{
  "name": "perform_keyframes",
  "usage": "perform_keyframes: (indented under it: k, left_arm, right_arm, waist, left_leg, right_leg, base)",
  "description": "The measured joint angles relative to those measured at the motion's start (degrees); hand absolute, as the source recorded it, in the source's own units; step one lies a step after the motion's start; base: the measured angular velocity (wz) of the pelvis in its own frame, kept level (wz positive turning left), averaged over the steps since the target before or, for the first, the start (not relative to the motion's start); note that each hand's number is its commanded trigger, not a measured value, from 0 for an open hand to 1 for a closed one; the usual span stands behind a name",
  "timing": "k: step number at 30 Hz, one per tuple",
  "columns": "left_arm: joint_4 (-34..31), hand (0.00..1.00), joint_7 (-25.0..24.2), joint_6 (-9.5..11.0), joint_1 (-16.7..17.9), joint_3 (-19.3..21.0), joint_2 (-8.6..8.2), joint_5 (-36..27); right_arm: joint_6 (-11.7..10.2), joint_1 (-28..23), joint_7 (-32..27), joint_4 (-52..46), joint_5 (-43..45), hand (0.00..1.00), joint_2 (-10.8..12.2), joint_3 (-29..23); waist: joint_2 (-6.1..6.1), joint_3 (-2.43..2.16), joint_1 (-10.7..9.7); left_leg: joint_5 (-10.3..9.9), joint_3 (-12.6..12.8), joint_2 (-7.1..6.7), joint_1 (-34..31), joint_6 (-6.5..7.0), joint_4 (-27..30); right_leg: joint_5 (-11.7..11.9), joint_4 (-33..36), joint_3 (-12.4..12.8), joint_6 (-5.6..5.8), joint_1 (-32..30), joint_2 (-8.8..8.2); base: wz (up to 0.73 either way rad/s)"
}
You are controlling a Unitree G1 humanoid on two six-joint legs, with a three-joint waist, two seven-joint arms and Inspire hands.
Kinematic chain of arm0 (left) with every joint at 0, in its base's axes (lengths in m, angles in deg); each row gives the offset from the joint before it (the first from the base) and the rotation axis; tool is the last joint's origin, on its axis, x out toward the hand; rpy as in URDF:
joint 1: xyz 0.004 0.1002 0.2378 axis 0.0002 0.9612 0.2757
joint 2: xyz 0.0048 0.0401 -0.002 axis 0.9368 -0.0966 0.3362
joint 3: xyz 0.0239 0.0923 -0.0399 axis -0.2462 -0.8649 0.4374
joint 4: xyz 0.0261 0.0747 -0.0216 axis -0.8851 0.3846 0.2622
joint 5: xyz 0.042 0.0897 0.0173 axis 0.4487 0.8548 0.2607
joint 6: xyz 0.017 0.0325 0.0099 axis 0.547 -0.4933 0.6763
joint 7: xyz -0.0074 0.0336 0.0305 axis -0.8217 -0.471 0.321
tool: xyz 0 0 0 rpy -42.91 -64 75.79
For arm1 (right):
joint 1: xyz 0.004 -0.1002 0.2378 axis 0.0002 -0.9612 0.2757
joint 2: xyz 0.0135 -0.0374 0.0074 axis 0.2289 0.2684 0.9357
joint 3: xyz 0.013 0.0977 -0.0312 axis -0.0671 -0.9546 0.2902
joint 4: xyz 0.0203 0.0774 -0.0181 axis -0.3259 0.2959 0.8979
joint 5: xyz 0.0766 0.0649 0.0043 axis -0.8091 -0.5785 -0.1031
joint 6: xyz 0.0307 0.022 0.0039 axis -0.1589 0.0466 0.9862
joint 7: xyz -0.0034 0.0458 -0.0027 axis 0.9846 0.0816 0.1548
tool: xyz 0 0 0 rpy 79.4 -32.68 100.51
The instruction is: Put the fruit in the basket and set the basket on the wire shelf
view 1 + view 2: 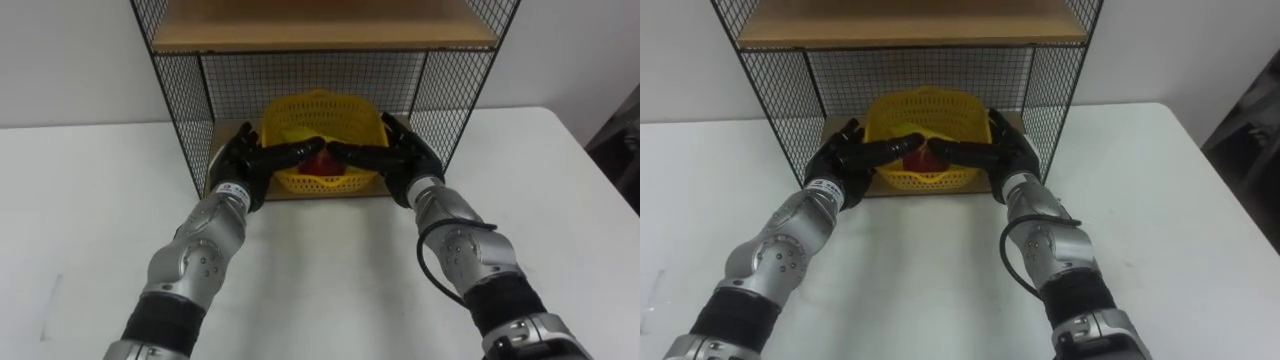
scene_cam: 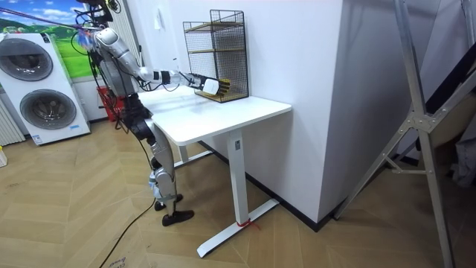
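A yellow mesh basket (image 1: 320, 115) sits tilted on the bottom wooden board of the black wire shelf (image 1: 180, 100), inside its open front. A red fruit (image 1: 322, 160) shows in the basket between my fingertips. My left hand (image 1: 250, 160) and right hand (image 1: 395, 155) are open. Their thumbs lie straight across the basket's front rim from either side, tips nearly meeting. In the room view I stand at the white table's long side, both arms stretched out to the basket (image 2: 212, 87) in the shelf (image 2: 216, 56).
The shelf stands at the back of the white table (image 1: 330, 260), against the wall. It has a second wooden board (image 1: 320, 25) above the basket. Washing machines (image 2: 37, 89) stand behind me at the room view's left.
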Motion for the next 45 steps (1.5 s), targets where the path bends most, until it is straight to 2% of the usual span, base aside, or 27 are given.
perform_keyframes:
  k: [6, 11, 12, 15, 17, 18, 19, 23, 26, 31, 33, 34, 39, 43, 45]
  left_arm:
    - [-0.04, 0.00, -0.55, 0.01, 0.07, 0.19, 0.36, 0.74]
    - [-1.42, 0.00, -1.10, 0.03, 1.20, 1.05, 0.63, 2.36]
    - [-3.58, 0.00, -1.10, 0.05, 2.12, 1.40, 1.05, 2.35]
    - [-9.83, 0.00, -1.10, 0.99, 4.52, 1.52, 2.51, 2.32]
    - [-12.19, 0.00, -1.27, 1.74, 5.48, 1.54, 2.69, 2.22]
    - [-14.07, 0.00, -1.55, 1.92, 6.55, 1.64, 2.74, 2.25]
    - [-16.72, 0.00, -1.83, 2.21, 8.12, 1.66, 2.88, 2.24]
    - [-20.46, 0.00, -3.48, 2.77, 11.12, 1.63, 2.89, 3.57]
    - [-23.75, 0.00, -4.06, 2.87, 13.35, 1.37, 2.94, 5.44]
    - [-25.13, 0.00, -4.26, 3.07, 14.23, 0.45, 3.01, 5.95]
    - [-26.88, 0.00, -5.07, 4.35, 15.63, -0.90, 3.01, 6.87]
    - [-27.29, 0.00, -5.57, 4.90, 16.20, -1.53, 3.03, 7.67]
    - [-27.27, 0.00, -8.05, 5.83, 18.14, -2.60, 3.14, 9.64]
    - [-27.27, 0.00, -9.54, 7.18, 19.36, -2.68, 3.34, 9.66]
    - [-27.27, 0.00, -11.43, 9.10, 21.21, -3.63, 4.16, 9.66]
  right_arm:
    - [0.00, -0.11, 1.00, -0.69, 1.33, 0.00, -0.52, -0.03]
    - [-0.14, -1.79, 1.12, -3.50, 2.26, 0.00, -1.10, -2.25]
    - [-0.45, -3.49, 1.12, -6.52, 1.76, 0.00, -1.70, -2.33]
    - [-1.69, -7.63, 1.20, -13.50, 1.23, 0.00, -2.19, -2.29]
    - [-1.80, -9.72, 1.23, -16.69, 1.21, 0.00, -2.19, -2.30]
    - [-1.81, -10.77, 1.35, -18.02, 1.00, 0.00, -2.12, -2.21]
    - [-1.81, -11.45, 1.60, -19.14, 0.60, 0.00, -2.12, -2.21]
    - [-1.83, -12.68, 1.94, -21.53, 0.16, 0.00, -2.35, -2.27]
    - [-2.49, -15.62, 3.75, -26.80, -0.25, 0.00, -2.61, -2.04]
    - [-2.91, -17.14, 5.09, -28.14, -0.02, 0.00, -2.79, -1.56]
    - [-2.93, -17.93, 5.54, -29.62, 0.07, 0.00, -2.79, -1.50]
    - [-3.63, -18.69, 5.64, -30.68, 0.06, 0.00, -2.79, -1.30]
    - [-6.34, -20.67, 6.94, -31.04, 1.36, 0.00, -2.88, -0.48]
    - [-6.43, -22.13, 8.64, -31.04, 2.95, 0.00, -3.00, -0.40]
    - [-7.54, -23.12, 9.51, -31.12, 4.55, 0.00, -2.90, 0.12]
  waist:
    - [-0.15, -0.11, 0.02]
    - [-0.60, -0.70, 0.25]
    - [-0.75, -0.99, 0.36]
    - [-1.09, -1.37, 0.29]
    - [-1.30, -1.50, 0.32]
    - [-1.48, -1.77, 0.37]
    - [-1.56, -1.81, 0.44]
    - [-1.49, -1.77, 0.41]
    - [-1.10, -1.52, 0.41]
    - [-0.67, -1.33, 0.36]
    - [-0.59, -1.38, 0.38]
    - [-0.52, -1.34, 0.35]
    - [0.13, -0.95, 0.16]
    - [0.30, -0.85, 0.09]
    - [0.43, -0.76, -0.05]
  left_leg:
    - [0.35, -0.04, 0.08, 0.05, -0.17, -0.40]
    - [0.81, -0.04, 0.06, 0.94, -0.23, -1.07]
    - [0.82, -0.04, 0.09, 1.03, -0.27, -1.10]
    - [0.86, -0.03, 0.12, 2.02, -0.35, -1.29]
    - [0.80, -0.03, 0.10, 2.83, -0.43, -1.37]
    - [0.60, 0.00, 0.10, 3.27, -0.74, -1.59]
    - [0.63, 0.01, 0.10, 3.61, -0.82, -1.78]
    - [0.67, 0.01, 0.13, 4.16, -0.91, -1.98]
    - [0.71, 0.01, 0.26, 3.64, -0.97, -2.07]
    - [0.84, 0.04, 0.26, 3.32, -1.08, -2.41]
    - [1.16, 0.23, 0.23, 2.95, -1.11, -3.00]
    - [1.25, 0.27, 0.22, 2.89, -1.09, -3.16]
    - [1.28, 0.24, 0.23, 3.04, -1.10, -3.17]
    - [1.28, 0.18, 0.24, 2.88, -1.13, -3.18]
    - [1.31, 0.16, 0.24, 2.72, -1.18, -3.28]
  right_leg:
    - [0.09, -0.79, -0.17, -0.20, 0.06, 0.00]
    - [0.17, -0.64, -0.36, -0.31, 0.77, -0.13]
    - [0.17, -0.63, -0.33, -0.32, 0.84, -0.13]
    - [0.05, -0.82, -0.20, -0.36, 1.72, -0.10]
    - [-0.31, -0.80, -0.20, -0.08, 2.35, -0.13]
    - [-0.62, -0.88, -0.01, 0.24, 2.39, -0.06]
    - [-0.64, -0.93, 0.39, 0.20, 2.59, 0.02]
    - [-0.53, -1.15, 0.64, 0.25, 3.06, 0.16]
    - [-0.14, -1.97, 0.53, 0.14, 2.92, 0.36]
    - [0.10, -2.45, 0.69, 0.12, 2.63, 0.48]
    - [0.53, -2.79, 0.72, 0.15, 2.20, 0.52]
    - [0.59, -2.80, 0.70, 0.07, 2.21, 0.66]
    - [0.61, -2.88, 0.71, 0.02, 2.06, 0.85]
    - [0.36, -2.84, 0.81, -0.19, 1.86, 0.89]
    - [0.29, -2.85, 0.74, -0.25, 1.71, 0.87]
  base:
    - [0.00]
    - [0.00]
    - [0.00]
    - [0.00]
    - [0.00]
    - [-0.06]
    - [-0.08]
    - [-0.02]
    - [0.00]
    - [-0.01]
    - [-0.08]
    - [-0.03]
    - [0.00]
    - [0.00]
    - [0.00]
